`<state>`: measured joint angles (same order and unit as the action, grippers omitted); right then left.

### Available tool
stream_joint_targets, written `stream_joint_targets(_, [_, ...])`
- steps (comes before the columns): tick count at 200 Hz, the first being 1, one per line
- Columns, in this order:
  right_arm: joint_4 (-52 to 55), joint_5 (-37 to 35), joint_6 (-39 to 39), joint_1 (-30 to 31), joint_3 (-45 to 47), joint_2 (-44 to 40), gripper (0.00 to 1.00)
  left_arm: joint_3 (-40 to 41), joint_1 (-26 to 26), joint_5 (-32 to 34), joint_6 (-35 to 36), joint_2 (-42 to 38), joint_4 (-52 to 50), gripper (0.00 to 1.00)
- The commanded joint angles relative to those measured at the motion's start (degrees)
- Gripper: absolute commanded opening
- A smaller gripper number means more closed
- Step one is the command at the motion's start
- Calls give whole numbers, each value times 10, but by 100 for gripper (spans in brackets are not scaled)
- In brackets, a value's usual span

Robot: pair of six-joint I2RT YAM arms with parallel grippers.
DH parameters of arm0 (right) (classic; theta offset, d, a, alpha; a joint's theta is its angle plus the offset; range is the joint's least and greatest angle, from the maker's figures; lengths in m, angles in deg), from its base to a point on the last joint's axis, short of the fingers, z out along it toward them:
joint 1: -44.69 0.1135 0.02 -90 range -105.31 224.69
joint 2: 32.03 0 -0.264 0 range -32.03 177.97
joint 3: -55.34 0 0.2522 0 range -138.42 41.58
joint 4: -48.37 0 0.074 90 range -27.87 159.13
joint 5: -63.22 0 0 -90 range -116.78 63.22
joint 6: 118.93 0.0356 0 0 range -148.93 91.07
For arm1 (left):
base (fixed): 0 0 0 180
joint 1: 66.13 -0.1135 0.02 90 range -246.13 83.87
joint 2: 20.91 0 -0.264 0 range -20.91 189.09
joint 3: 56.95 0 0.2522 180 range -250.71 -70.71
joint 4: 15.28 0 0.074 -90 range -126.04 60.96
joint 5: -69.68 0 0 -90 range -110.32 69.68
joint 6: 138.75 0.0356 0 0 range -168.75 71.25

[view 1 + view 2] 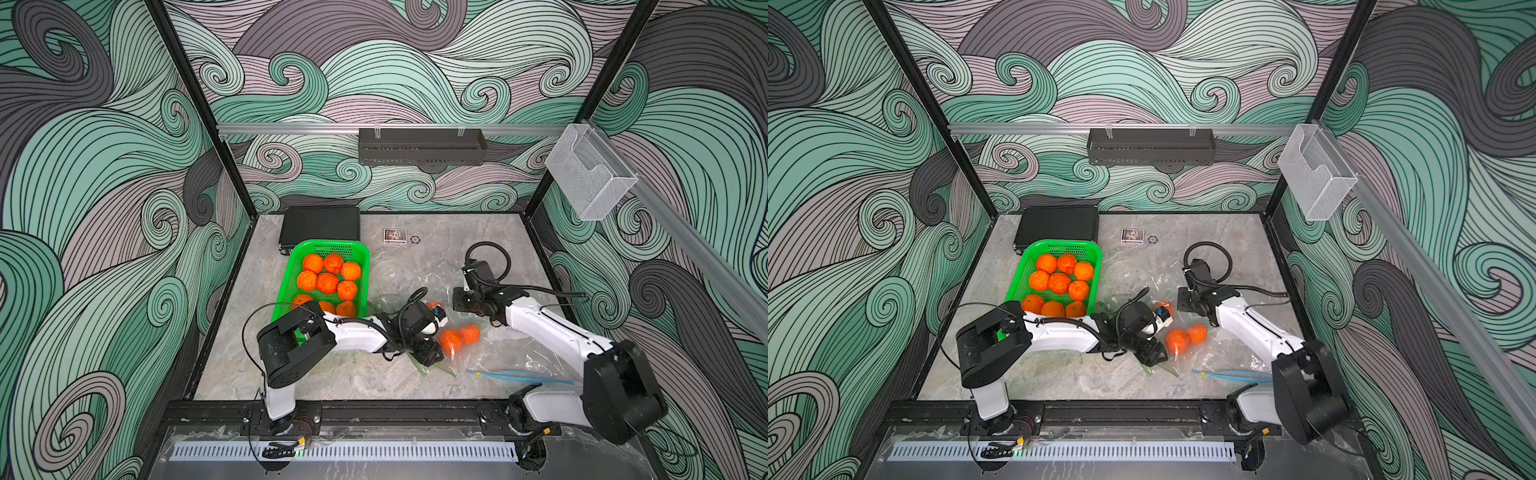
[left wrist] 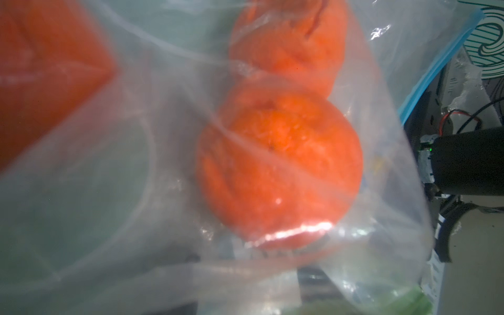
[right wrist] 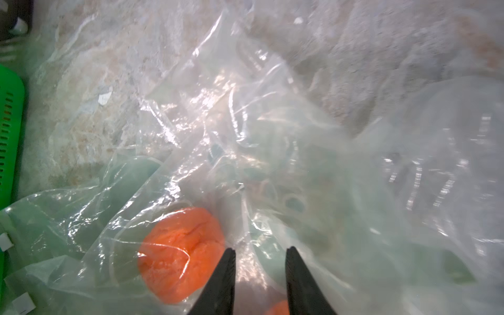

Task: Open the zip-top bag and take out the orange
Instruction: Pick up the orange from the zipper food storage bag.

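A clear zip-top bag [image 1: 505, 353] [image 1: 1229, 353] lies crumpled on the table, its blue zip strip [image 1: 523, 377] toward the front. Two oranges [image 1: 451, 340] [image 1: 470, 332] sit inside it; in the left wrist view they show through the film [image 2: 278, 174]. A third orange [image 1: 434, 306] lies beside the left wrist. My left gripper [image 1: 430, 352] is pressed into the bag, its fingers veiled by film. My right gripper [image 3: 260, 249] [image 1: 462, 305] hangs over the plastic with its jaws apart, next to an orange [image 3: 181, 253] under film.
A green basket [image 1: 299, 253] with several oranges stands at the left. Behind it is a black box [image 1: 320, 224]. A small card [image 1: 395, 235] lies at the back. A green-edged bag strip [image 1: 422, 368] lies under the left gripper.
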<state>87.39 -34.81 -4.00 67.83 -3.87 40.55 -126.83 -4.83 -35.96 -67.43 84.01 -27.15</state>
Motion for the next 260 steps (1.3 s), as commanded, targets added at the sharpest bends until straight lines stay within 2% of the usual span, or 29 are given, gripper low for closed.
stream_joint_targets(1, [90,-65,54,-9,32,-26,25,0,6,1,18,-4,18,61])
stream_joint_targets(16, [82,-72,73,-17,58,-32,19,0,9,2,24,-7,20,64])
stream_joint_targets(43, [59,-62,88,-36,83,-12,16,-3,14,11,40,-9,24,70])
stream_joint_targets(67, [37,-10,81,-39,84,27,15,-10,19,25,56,-9,23,72])
stream_joint_targets(92, [-1,49,64,-39,88,64,13,-13,22,29,72,-7,38,79])
stream_joint_targets(120, [-30,126,48,-38,82,100,12,-43,24,37,81,13,15,80])
stream_joint_targets(165, [-32,135,45,-38,81,109,11,-59,24,33,88,19,1,81])
stream_joint_targets(185, [-35,129,48,-37,84,100,11,-67,24,27,87,16,-25,77])
stream_joint_targets(207, [-41,118,51,-38,93,87,11,-42,24,27,81,-13,-36,71])
stream_joint_targets(237, [-61,97,59,-38,106,67,11,-17,24,12,71,-61,-72,55])
stream_joint_targets(260, [-80,92,62,-37,117,56,11,-2,23,-6,64,-102,-97,52])
